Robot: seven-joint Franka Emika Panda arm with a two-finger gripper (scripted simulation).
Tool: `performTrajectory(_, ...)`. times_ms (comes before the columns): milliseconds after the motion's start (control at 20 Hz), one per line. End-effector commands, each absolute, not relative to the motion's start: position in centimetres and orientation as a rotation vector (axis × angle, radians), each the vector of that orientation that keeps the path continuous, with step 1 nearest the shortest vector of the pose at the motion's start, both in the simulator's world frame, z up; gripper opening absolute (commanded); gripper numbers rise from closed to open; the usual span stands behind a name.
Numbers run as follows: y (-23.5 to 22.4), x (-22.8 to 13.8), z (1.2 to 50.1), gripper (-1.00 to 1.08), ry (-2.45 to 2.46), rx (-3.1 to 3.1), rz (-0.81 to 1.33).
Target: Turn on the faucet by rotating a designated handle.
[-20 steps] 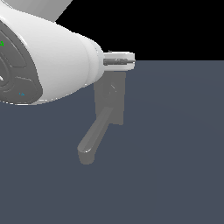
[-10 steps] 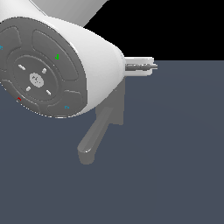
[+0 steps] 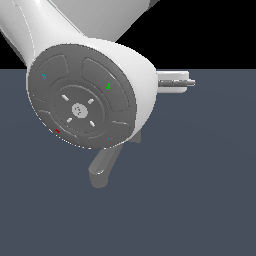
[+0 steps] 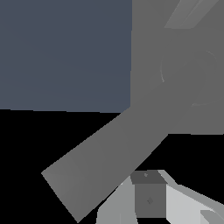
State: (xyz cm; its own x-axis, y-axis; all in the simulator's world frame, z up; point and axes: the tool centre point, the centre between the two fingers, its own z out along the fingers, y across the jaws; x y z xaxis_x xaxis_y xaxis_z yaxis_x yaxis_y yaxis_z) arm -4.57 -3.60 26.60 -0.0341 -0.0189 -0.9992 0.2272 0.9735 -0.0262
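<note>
A large white arm link with a dark round end cap fills the exterior view and hides most of the faucet. Only the thick grey spout (image 3: 102,170) pokes out below it, slanting down toward the exterior view's left. My gripper (image 3: 186,81) sticks out past the link toward the exterior view's right, and its jaws look close together. In the wrist view the faucet back plate (image 4: 148,52) carries a round hub (image 4: 192,76), and the broad handle (image 4: 105,166) runs off it diagonally. The spout (image 4: 186,13), a lighter bar, leaves the plate apart from the hub. One fingertip (image 4: 148,197) shows, beside the handle.
A flat dark blue-grey floor (image 3: 210,190) lies under everything and meets a black background at the horizon. The white arm link (image 3: 85,95) stands between the exterior camera and the faucet.
The arm link has swung toward the exterior view's right and grown larger, now covering the back plate. The gripper tip has shifted right, past the plate's top.
</note>
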Motion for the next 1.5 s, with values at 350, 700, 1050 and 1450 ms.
performTrajectory(350, -6.4, -4.6, 25.3, -1.0, 1.575, 0.171, -0.204)
performTrajectory(700, -8.0, -4.7, 24.0, -1.0, 1.567, 0.172, -0.203)
performTrajectory(1050, -8.2, -4.9, 22.7, -1.0, 1.572, 0.168, -0.199)
performTrajectory(1450, -9.0, -5.0, 20.5, -1.0, 1.569, 0.17, -0.201)
